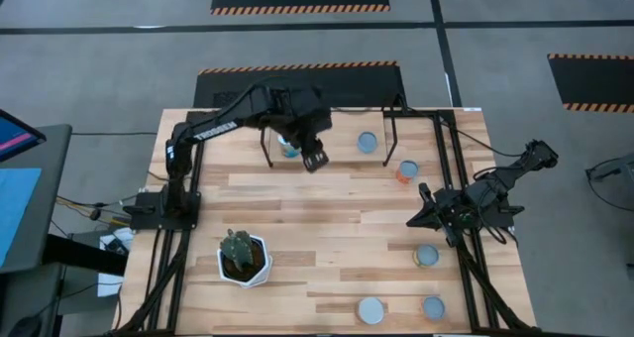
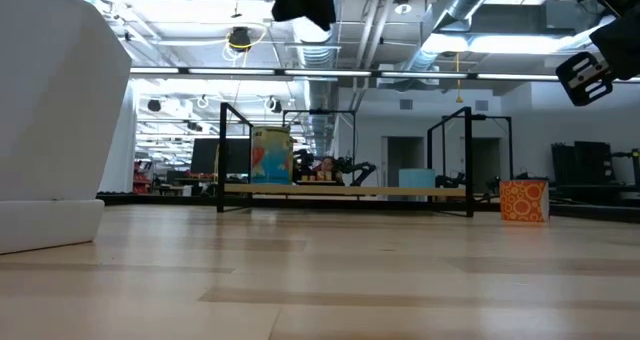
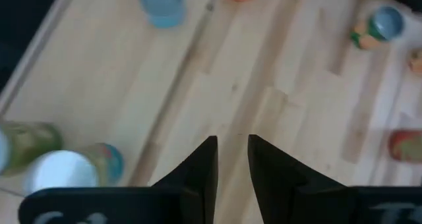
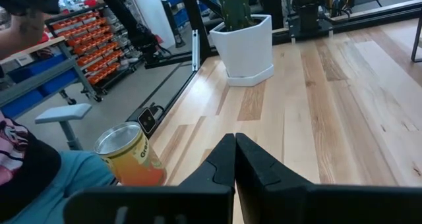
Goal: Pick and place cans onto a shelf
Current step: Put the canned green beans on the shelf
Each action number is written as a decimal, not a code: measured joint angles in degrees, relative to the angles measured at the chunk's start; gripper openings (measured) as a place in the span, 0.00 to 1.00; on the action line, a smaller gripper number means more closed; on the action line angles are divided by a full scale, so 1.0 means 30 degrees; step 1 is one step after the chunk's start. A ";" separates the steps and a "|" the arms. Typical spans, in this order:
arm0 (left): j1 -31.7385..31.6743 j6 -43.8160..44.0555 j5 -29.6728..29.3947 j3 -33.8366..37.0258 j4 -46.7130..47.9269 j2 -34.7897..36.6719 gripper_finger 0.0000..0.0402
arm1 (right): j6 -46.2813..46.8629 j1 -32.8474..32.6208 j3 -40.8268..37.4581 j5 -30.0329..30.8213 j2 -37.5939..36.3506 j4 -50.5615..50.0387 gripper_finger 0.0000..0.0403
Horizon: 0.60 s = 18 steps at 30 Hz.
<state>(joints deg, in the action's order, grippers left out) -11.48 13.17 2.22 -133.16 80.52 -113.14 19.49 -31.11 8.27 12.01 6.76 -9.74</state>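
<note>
The shelf [image 1: 337, 139] stands at the table's far side on thin black legs and also shows in the low view [image 2: 345, 190]. Two cans stand on it beside my left gripper [image 1: 315, 161], and another can [image 1: 369, 142] stands further right. My left gripper hangs raised over the shelf's near edge, narrowly open and empty [image 3: 232, 158]. An orange can [image 1: 406, 168] stands on the table by the shelf's right leg. Three cans [image 1: 427, 255] [image 1: 433, 306] [image 1: 371, 309] stand near the right front. My right gripper [image 1: 421, 215] is shut and empty at the right side.
A white hexagonal pot with a cactus [image 1: 243, 258] stands at the table's near left. Black frame rails [image 1: 466, 228] run along both sides of the table. The right wrist view shows a yellow-orange can [image 4: 128, 155] near the table's edge and a person's sleeve [image 4: 26, 178] beyond it.
</note>
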 joint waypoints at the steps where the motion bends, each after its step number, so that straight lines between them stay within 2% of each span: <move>1: 0.0352 0.0000 0.0000 0.0000 0.0034 -0.0002 0.18 | 0.0000 0.0000 0.0000 0.0000 0.0000 0.0000 0.06; 5: 0.1910 -0.0338 -0.0775 0.0000 0.0195 -0.0084 0.18 | 0.0000 0.0000 0.0000 0.0000 0.0000 -0.0015 0.06; 10: 0.4126 -0.1188 -0.3543 0.0000 0.1464 -0.0104 0.18 | 0.0007 0.0001 0.0000 -0.0007 0.0001 -0.0029 0.06; 13: 0.5213 -0.0712 -0.4954 0.0096 0.1710 -0.0104 0.18 | 0.0015 0.0002 -0.0030 -0.0007 0.0003 0.0001 0.06; 18: 0.6776 0.0424 -0.5814 0.0124 0.1761 -0.0111 0.18 | 0.0044 0.0000 -0.0343 -0.0015 0.0000 -0.0060 0.06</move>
<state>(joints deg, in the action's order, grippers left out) 8.85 14.44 -15.22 -132.79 85.80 -113.47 19.62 -31.11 7.24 11.97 6.76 -9.92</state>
